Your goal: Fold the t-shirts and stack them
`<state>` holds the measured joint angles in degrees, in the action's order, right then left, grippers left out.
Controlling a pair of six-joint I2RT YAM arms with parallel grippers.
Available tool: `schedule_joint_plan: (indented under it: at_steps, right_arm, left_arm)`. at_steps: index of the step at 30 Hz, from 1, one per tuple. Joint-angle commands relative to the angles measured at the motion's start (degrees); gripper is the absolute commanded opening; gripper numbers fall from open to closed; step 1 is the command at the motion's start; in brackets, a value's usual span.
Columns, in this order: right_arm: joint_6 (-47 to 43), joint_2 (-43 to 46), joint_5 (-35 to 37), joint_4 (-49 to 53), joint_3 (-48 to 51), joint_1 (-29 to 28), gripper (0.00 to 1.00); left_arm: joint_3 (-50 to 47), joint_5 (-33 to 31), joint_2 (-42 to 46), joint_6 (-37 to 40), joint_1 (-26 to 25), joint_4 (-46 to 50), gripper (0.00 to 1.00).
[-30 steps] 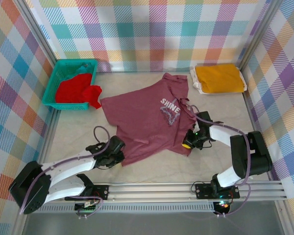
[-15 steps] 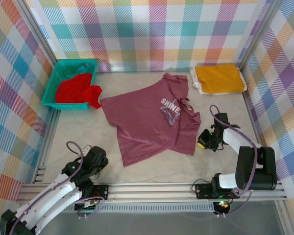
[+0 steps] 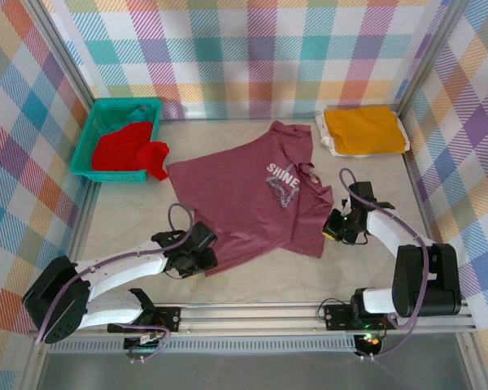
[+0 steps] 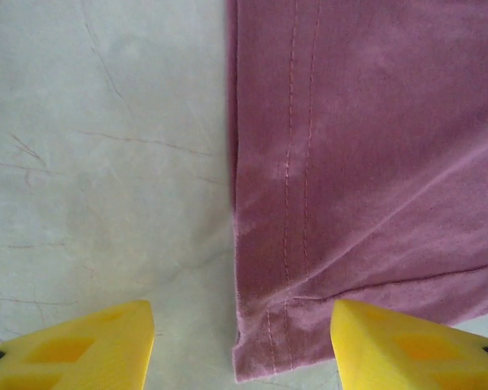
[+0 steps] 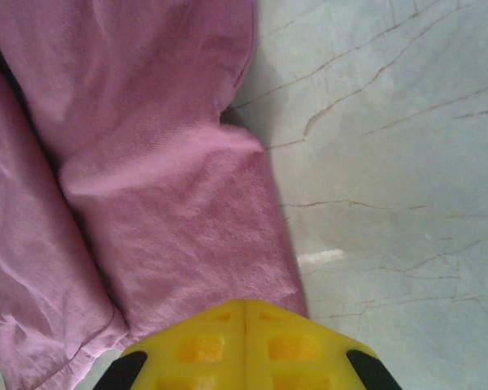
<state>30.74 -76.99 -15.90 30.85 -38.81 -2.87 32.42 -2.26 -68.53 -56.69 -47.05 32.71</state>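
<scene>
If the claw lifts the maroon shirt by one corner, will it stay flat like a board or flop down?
Probably flop: the maroon shirt lies wrinkled and bunched at its sleeve, so it looks soft. Likely light too: its hem lies thin and flat. Pushed, it would probably crumple rather than slide whole across the table.

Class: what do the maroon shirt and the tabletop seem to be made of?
Maroon shirt: soft matte knit fabric, likely cotton; stitched hem, creases.
Tabletop: smooth pale stone or marble-look laminate; thin veins.
</scene>
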Motion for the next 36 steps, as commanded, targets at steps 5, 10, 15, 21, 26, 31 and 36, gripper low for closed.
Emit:
schedule_joint_plan:
  at_steps: [5,10,15,21,26,31,36]
  right_arm:
    - [-1.4,-0.5,-0.8,-1.3,-1.0,-0.1,0.08]
    - [-1.4,-0.9,-0.3,-2.0,-1.0,-0.1,0.09]
    - [-1.4,-1.2,-0.8,-2.7,-0.9,-0.1,0.1]
    - [-1.3,-1.2,-1.3,-3.8,-0.4,-0.1,0.11]
    - [-1.4,-1.2,-2.3,-2.9,-0.5,-0.1,0.12]
    - [-2.5,-0.1,-4.8,2.1,-0.6,-0.5,0.17]
    - [-2.8,-0.3,-6.3,6.3,-0.4,-3.8,0.22]
  left_arm:
    - [2.4,1.2,-3.9,-1.5,-2.4,-5.8,0.55]
    - [4.9,1.7,-8.0,-2.6,-5.4,-4.2,0.52]
    - [4.2,1.4,-8.6,-4.6,-6.2,-2.0,0.47]
    - [3.1,-1.6,-7.0,-5.8,-6.3,1.1,0.29]
    - [1.7,-5.1,-6.2,-7.5,-6.2,5.9,0.0]
    - [2.6,-11.2,2.4,-6.3,-3.1,14.6,0.0]
    - [1.0,-12.6,13.6,-3.0,4.1,16.8,0.0]
